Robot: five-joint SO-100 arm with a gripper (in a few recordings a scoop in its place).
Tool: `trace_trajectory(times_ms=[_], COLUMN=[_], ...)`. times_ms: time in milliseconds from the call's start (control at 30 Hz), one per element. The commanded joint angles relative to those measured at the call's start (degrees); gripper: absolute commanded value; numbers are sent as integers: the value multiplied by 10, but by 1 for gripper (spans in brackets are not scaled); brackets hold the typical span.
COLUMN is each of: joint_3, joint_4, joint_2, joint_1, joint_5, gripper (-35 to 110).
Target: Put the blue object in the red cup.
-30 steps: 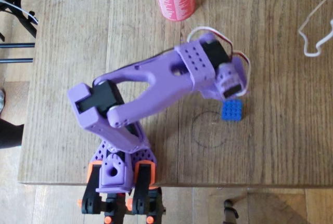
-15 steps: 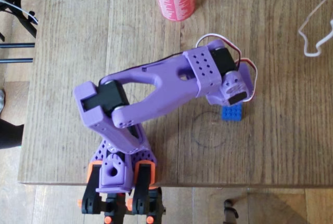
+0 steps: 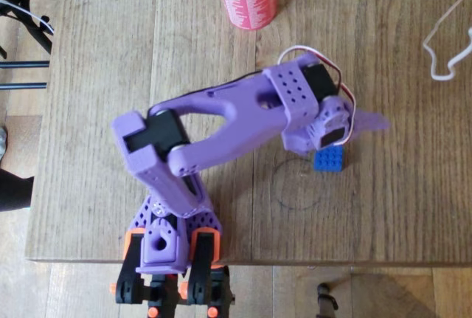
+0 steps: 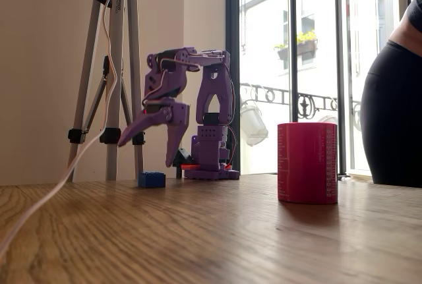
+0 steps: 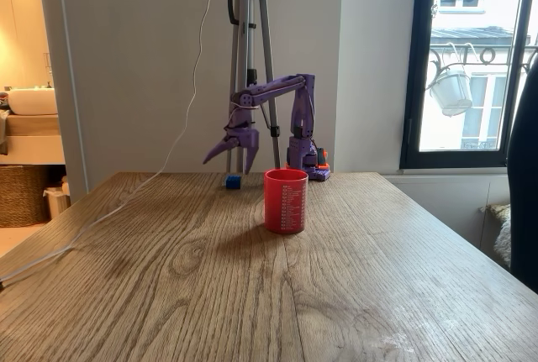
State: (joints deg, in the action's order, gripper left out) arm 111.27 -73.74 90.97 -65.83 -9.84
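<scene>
While gripper [image 4: 150, 140] hovers (jaws apart), blue object [image 4: 151, 179] seemingly beneath.

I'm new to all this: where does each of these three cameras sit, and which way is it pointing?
Overhead view: above the table, looking straight down on the purple arm, its open tool over the blue brick.
A fixed view: at tabletop height, facing the arm's base past the red cup; a person stands at the right.
Another fixed view: higher, across the table, facing the arm.
All three share brick, cup and tool.
</scene>
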Motion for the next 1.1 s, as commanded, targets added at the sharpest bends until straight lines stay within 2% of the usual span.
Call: trace_trajectory(times_ms=[0, 300, 400, 433, 867, 1067], joint_3=[-2, 8, 4, 4, -18, -149], joint_4=[15, 42, 47, 49, 68, 79], joint_2=[-14, -61, -62, -62, -58, -11], joint_1=[-4, -10, -11, -12, -26, -48], joint_5=[-28, -51, -30, -27, -25, 22], gripper=[56, 53, 20, 1, 1, 1])
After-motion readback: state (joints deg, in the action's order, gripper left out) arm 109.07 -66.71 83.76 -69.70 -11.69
